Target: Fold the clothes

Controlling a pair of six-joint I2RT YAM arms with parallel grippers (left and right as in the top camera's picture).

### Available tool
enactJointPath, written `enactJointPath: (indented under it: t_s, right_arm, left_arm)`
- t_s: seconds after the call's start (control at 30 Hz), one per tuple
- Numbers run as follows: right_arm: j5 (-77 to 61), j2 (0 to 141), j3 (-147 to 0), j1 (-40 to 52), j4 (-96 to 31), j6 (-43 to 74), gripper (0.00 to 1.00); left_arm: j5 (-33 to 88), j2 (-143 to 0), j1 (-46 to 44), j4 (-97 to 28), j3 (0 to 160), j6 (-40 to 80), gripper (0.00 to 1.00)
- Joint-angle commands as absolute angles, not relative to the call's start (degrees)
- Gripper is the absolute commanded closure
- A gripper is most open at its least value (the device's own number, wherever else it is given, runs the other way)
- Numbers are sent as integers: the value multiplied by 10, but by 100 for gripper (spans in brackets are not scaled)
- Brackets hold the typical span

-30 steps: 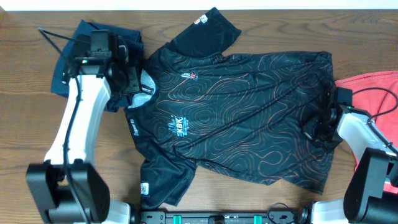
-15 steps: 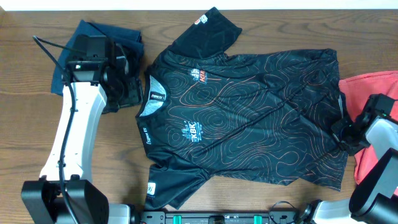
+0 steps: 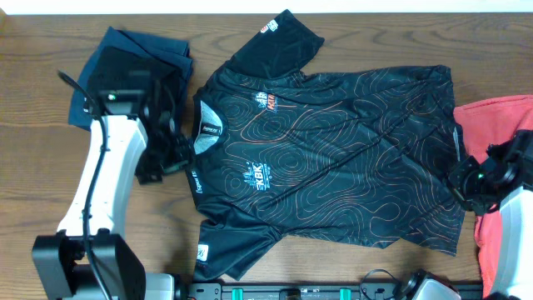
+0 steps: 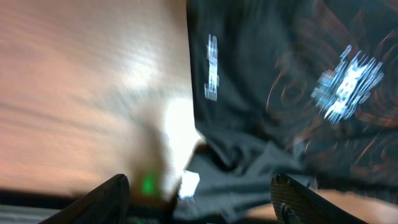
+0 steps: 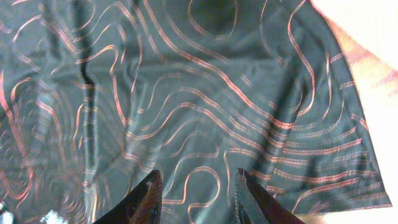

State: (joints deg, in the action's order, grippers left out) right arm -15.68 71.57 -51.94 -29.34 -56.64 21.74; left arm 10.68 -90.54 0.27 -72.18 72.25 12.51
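The black jersey with orange contour lines lies spread flat on the table, collar to the left and hem to the right. My left gripper hovers just left of the collar and lower sleeve. In the blurred left wrist view it stands open over the jersey's edge, holding nothing. My right gripper sits at the hem's right edge. Seen from the right wrist, it is open just above the patterned jersey fabric, with nothing pinched between its fingers.
Folded navy garments lie at the back left, partly under my left arm. A red T-shirt lies at the right edge, beside the hem. Bare wooden table shows along the back and at the front left.
Both grippers opened and let go of the jersey, which shifted right and now lies flatter. My left gripper slid toward the front along the collar side; my right gripper backed off to the hem's edge.
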Motion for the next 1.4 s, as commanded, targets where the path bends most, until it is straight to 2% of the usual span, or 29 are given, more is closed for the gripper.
enactJointPath:
  t_s: [0.0,0.2,0.27,0.53,0.67,0.77,0.83,0.93,0.97,1.2,1.37]
  right_arm:
    - [-181,699,-528,-300,-587,207,62]
    - [-180,699,-528,-300,-594,201,62]
    - [-181,699,-528,-300,-592,201,62]
    - [-180,699,-528,-300,-586,201,62]
    - [-180,699,-528,-300,-586,201,62]
    - [-180,699,-528,-300,-582,201,62]
    - [-181,699,-528,-300,-581,201,62]
    - [-180,699,-528,-300,-581,201,62]
    - [-180,699,-528,-300,-581,201,62]
    - [-142,700,-528,-300,-588,202,60]
    - [-72,712,-525,-309,-607,254,56]
  left_arm:
    - [184,-901,3,-719,652,152,26]
    - [260,-901,0,-676,501,151,28]
    - [263,-901,0,-648,458,151,32]
    - [247,-901,0,-518,352,152,33]
    - [246,-902,0,-508,339,162,34]
    - [247,-902,0,-511,339,164,48]
    - [247,-902,0,-517,339,166,65]
    - [247,-902,0,-522,339,166,81]
    - [249,-902,0,-524,339,166,92]
    - [310,-898,0,-586,390,142,94]
    - [332,-861,0,-644,474,123,94]
